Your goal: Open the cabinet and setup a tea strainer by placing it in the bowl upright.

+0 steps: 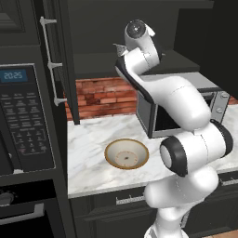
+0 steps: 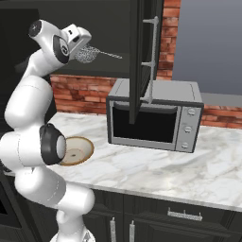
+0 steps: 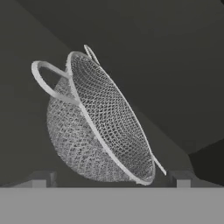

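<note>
The cabinet (image 1: 93, 65) stands open; one door with its silver bar handle (image 1: 49, 60) is swung out to the left and the other door (image 2: 139, 56) shows edge-on. Inside it sits the tea strainer (image 3: 103, 127), a silver mesh dome with a loop and a thin wire handle, also seen as the tea strainer (image 2: 87, 54) in the right base view. My gripper (image 3: 111, 179) is open right in front of it, and its fingertips (image 3: 41, 178) stand wide apart on either side without touching the mesh. The bowl (image 1: 126, 154) rests on the marble counter below.
A silver microwave (image 2: 156, 116) stands on the counter (image 2: 156, 165) under the open right door. A brick wall (image 1: 102, 95) runs behind. A tall oven unit with a control panel (image 1: 21, 116) closes off the left side. Drawers (image 2: 184, 215) run below the counter.
</note>
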